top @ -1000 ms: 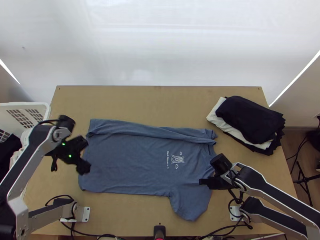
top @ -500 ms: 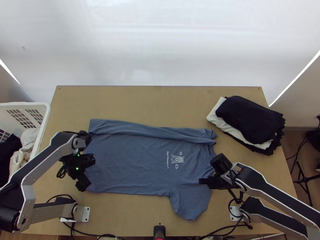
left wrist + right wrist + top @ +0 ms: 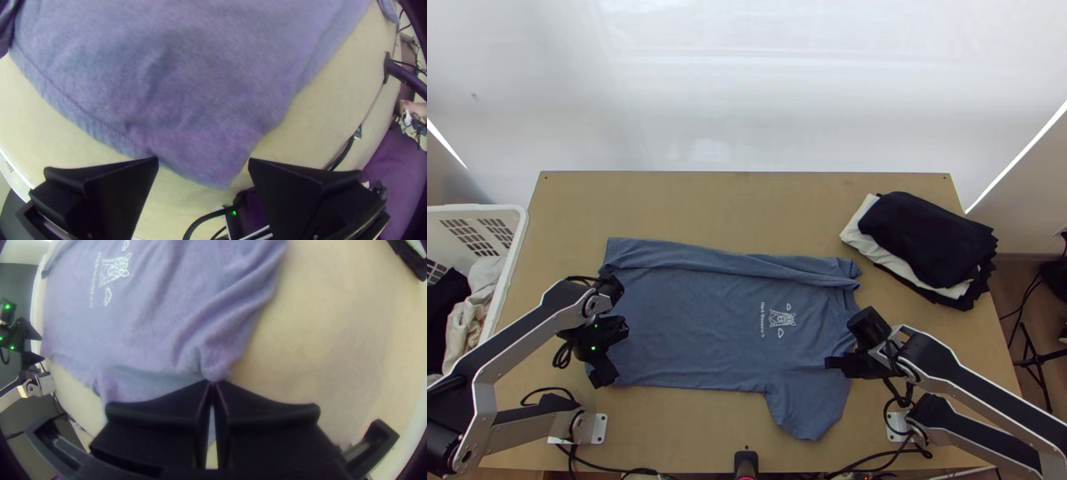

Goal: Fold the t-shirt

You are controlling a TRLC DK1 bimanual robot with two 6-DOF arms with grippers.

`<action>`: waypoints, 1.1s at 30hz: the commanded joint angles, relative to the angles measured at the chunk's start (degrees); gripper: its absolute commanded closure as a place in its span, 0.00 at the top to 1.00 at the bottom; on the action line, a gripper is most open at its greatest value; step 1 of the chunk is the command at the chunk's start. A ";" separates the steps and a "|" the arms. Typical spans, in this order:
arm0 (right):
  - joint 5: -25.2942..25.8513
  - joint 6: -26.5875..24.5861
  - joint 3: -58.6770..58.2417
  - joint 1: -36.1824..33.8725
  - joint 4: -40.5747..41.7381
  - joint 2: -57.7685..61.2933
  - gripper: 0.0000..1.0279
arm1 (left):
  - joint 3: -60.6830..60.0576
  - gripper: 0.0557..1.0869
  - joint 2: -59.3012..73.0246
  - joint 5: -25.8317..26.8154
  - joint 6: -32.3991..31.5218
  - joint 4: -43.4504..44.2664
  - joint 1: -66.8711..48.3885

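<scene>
The blue t-shirt [image 3: 699,328] lies spread, its far long side folded inward in a strip and its near sleeve [image 3: 811,404] flat toward the near edge. At the hem's near corner is my left gripper [image 3: 617,352]. In the left wrist view the left gripper [image 3: 203,160] stands open, and the pointed corner of the t-shirt [image 3: 200,138] lies between its fingers. My right gripper [image 3: 833,363] is at the near shoulder. The right wrist view shows the right gripper [image 3: 212,382] shut on a gathered pinch of the t-shirt [image 3: 215,360].
A stack of black and white folded cloth [image 3: 931,244] rests at the table's right side. A white basket [image 3: 519,228] holding clothes stands beyond the left edge. Bare wood [image 3: 731,208] extends along the far side. Cables run along the near edge.
My left gripper has come rightward and nearer, to the t-shirt's near hem corner. The right arm and the t-shirt have kept still.
</scene>
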 commanded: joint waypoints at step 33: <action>0.63 0.00 0.19 -0.33 -0.01 -0.26 0.03 | -3.53 0.04 -2.68 -2.02 6.16 6.34 4.63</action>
